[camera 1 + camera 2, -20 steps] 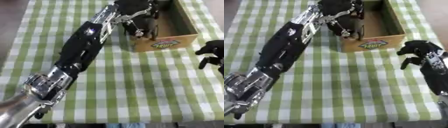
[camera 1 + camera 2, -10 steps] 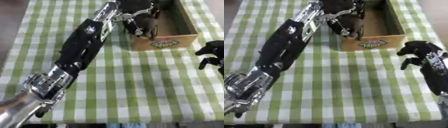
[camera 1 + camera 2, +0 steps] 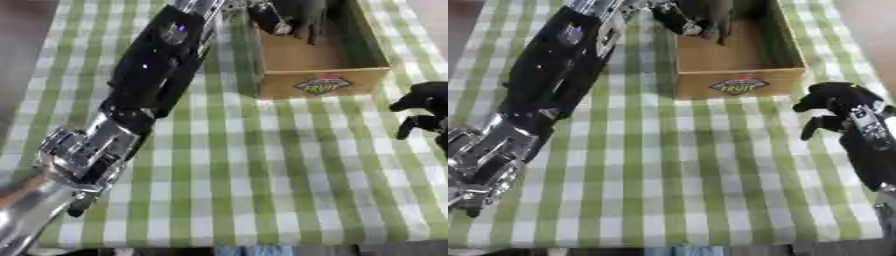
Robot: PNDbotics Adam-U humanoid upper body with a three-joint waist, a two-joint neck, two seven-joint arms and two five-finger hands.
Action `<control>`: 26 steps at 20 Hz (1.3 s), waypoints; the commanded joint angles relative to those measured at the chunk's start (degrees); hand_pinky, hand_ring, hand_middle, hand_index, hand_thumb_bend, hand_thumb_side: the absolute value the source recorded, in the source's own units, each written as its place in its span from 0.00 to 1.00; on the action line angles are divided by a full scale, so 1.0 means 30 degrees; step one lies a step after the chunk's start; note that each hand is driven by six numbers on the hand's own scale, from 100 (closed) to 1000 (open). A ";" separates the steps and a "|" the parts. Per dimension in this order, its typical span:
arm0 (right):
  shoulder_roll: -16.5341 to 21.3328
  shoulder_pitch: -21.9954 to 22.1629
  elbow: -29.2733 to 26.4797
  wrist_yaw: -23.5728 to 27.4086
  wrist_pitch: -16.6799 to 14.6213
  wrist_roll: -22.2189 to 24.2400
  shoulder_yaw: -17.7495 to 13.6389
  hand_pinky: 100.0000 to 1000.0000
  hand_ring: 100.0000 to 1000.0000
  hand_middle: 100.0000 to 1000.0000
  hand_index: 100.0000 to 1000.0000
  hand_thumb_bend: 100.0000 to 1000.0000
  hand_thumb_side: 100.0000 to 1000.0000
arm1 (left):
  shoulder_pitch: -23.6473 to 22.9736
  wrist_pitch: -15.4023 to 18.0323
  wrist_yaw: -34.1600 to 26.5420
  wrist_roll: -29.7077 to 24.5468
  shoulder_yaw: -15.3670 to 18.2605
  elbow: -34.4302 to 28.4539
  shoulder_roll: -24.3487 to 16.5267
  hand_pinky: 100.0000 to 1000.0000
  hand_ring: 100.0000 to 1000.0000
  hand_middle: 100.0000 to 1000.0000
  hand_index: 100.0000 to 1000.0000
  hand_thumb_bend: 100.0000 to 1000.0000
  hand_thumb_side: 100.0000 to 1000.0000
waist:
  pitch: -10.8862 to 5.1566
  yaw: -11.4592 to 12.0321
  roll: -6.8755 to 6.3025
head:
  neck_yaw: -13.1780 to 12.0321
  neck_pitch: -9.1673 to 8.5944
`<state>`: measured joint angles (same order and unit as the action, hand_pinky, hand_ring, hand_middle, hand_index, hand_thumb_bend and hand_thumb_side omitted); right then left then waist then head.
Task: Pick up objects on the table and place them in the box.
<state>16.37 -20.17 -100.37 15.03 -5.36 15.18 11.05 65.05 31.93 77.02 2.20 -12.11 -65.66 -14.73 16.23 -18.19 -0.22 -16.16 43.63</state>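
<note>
An open cardboard box with a fruit label on its front wall stands at the far right of the table. My left arm stretches from the lower left up to it. My left hand hangs over the box's far half, partly cut off by the top edge, and I cannot see whether it holds anything. The near part of the box floor shows bare brown. My right hand hovers just right of the box's front corner, fingers curled, holding nothing.
A green and white checked cloth covers the table. I see no loose objects on it. The table's front edge runs along the bottom, and dark floor shows past the left edge.
My left hand has moved higher over the box, uncovering the near part of its floor. My right hand has stayed where it was.
</note>
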 commanded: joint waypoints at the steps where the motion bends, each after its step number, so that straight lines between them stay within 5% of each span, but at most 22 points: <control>1: 0.0169 -0.0362 -0.0226 0.0136 -0.0006 0.0136 0.0044 0.33 0.64 0.56 0.71 0.00 0.70 | 0.0293 0.0141 -0.0456 0.1121 0.0231 -0.0585 0.0153 0.55 0.37 0.33 0.55 0.32 0.00 | -0.0339 -0.0177 0.0108 | -0.0205 -0.0246; 11: -0.0066 -0.0719 -0.0239 0.0107 0.0047 0.0338 0.0212 0.33 0.64 0.56 0.71 0.00 0.71 | -0.0433 0.1585 -0.0038 0.4691 0.0665 0.1558 0.0483 0.56 0.42 0.38 0.58 0.20 0.00 | 0.0097 -0.0729 0.0062 | -0.0522 -0.0564; 18: -0.0169 -0.0925 -0.0230 0.0077 0.0077 0.0447 0.0310 0.33 0.64 0.56 0.71 0.00 0.71 | -0.0675 0.1984 0.1344 0.6995 0.0725 0.3137 0.0532 0.59 0.46 0.41 0.60 0.20 0.00 | 0.0304 -0.1031 -0.0057 | -0.0737 -0.0786; 23: -0.0199 -0.0971 -0.0203 0.0086 0.0098 0.0500 0.0334 0.33 0.64 0.56 0.71 0.00 0.71 | -0.0768 0.1927 0.2974 0.6248 0.0528 0.4439 0.0473 0.65 0.57 0.50 0.69 0.22 0.00 | 0.0314 -0.1097 -0.0127 | -0.0774 -0.0832; 26: -0.0206 -0.0987 -0.0208 0.0113 0.0103 0.0509 0.0327 0.33 0.64 0.56 0.71 0.00 0.71 | -0.0779 0.1853 0.4020 0.5226 0.0737 0.5033 0.0594 0.71 0.70 0.66 0.77 0.25 0.00 | 0.0310 -0.1082 -0.0134 | -0.0743 -0.0864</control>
<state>15.34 -22.26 -100.35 15.15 -4.91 16.53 12.11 62.54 37.56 87.23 19.37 -10.04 -51.83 -12.55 17.99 -21.41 -0.77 -18.31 41.64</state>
